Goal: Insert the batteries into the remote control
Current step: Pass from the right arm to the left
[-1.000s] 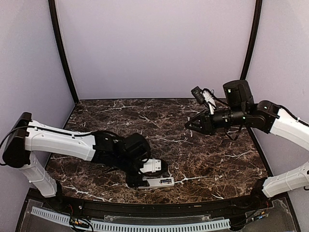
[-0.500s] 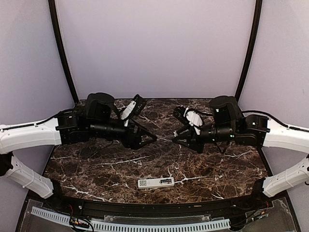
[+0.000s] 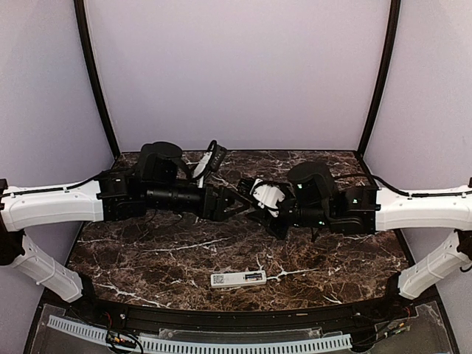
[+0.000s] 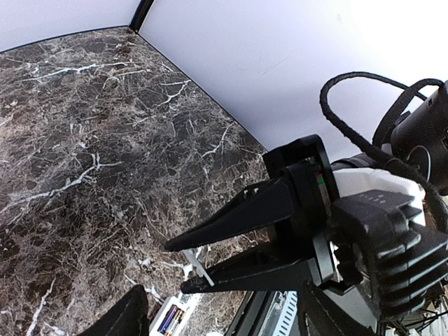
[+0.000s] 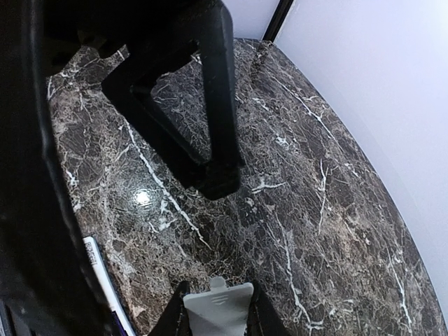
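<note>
The white remote control (image 3: 237, 279) lies flat near the table's front edge, label patch up. Its compartment is open, with the dark bluish batteries (image 4: 170, 320) lying inside. My right gripper (image 3: 254, 212) hangs in mid-air over the table's middle, shut on a small grey-white battery cover (image 5: 218, 315). The cover shows edge-on between its fingers in the left wrist view (image 4: 198, 266). My left gripper (image 3: 237, 203) is open and empty, tip to tip with the right one. One of its fingers (image 4: 129, 315) shows at the lower left.
The dark marble table (image 3: 147, 258) has lilac walls behind and on both sides. A black rail and a white slotted strip (image 3: 199, 343) run along the front edge. Both arms stretch inward above the table's middle.
My left gripper let go of the remote at the front edge, rose and swung to the middle. My right gripper moved left with the cover until the two met.
</note>
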Action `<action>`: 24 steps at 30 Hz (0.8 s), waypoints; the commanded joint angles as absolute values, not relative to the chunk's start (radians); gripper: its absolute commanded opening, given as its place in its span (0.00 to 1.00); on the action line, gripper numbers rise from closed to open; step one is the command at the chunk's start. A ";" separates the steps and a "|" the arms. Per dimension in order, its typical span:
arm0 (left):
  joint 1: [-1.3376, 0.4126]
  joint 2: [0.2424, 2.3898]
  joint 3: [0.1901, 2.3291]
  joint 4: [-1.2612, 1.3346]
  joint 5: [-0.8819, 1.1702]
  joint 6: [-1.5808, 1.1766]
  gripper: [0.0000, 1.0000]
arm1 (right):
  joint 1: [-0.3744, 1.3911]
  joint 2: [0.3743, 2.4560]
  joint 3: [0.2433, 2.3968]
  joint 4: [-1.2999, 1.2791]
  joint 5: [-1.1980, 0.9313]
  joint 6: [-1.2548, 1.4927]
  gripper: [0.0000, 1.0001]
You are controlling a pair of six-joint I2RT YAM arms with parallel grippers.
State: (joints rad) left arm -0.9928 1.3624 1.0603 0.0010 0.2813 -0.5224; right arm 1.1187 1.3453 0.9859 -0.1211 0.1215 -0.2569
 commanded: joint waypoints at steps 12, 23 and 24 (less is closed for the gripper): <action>-0.993 1.382 1.083 -0.008 0.179 -0.554 0.49 | 1.151 1.409 1.072 -0.037 0.168 -0.229 0.07; -0.993 1.403 1.094 -0.039 0.140 -0.551 0.26 | 1.169 1.444 1.105 -0.040 0.203 -0.231 0.07; -0.993 1.405 1.100 -0.039 0.154 -0.549 0.26 | 1.170 1.445 1.107 -0.039 0.213 -0.227 0.07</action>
